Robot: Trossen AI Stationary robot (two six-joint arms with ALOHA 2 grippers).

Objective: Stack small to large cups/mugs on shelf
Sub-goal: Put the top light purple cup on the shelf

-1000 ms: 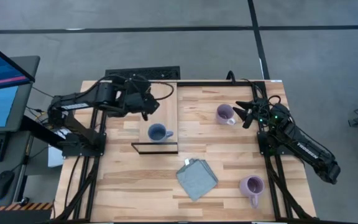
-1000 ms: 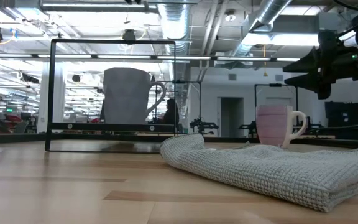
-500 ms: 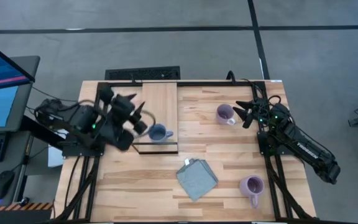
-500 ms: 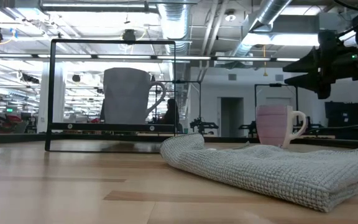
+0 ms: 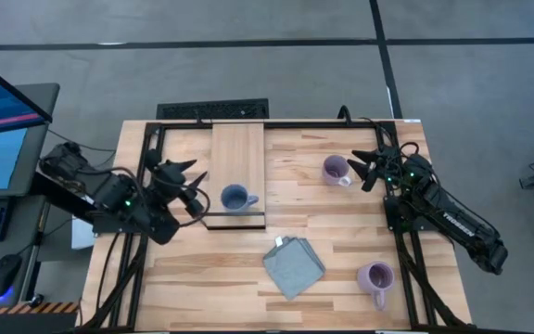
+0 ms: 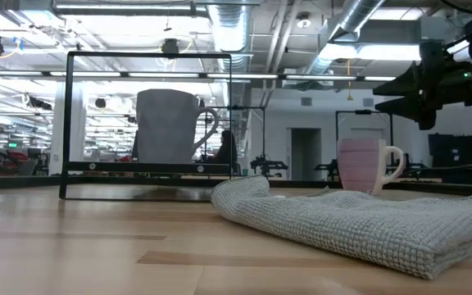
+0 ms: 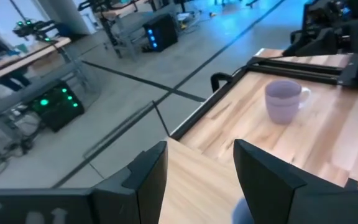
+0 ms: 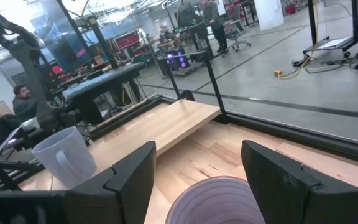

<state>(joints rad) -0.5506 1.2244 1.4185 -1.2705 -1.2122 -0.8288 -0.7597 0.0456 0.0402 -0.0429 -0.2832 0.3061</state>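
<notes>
Blue mug (image 5: 236,198) on shelf (image 5: 237,153) | left end effector (image 5: 196,190) beside it, fingers apart, empty | right end effector (image 5: 363,169) spread beside lilac mug (image 5: 335,170) | risk: off-centre closing tips mug

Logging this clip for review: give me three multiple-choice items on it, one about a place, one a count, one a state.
1. Where is the blue mug?
A. on the shelf
B. on the cloth
C. in a pincer

2. How many purple mugs are on the table?
A. one
B. two
C. three

3. The right pincer is:
A. shut on a mug
B. open, empty
C. out of view

Answers:
1 A, it stands on the light board near its front edge.
2 B, one by the right pincer, one near the table's front.
3 B, fingers spread beside the mug.
</notes>
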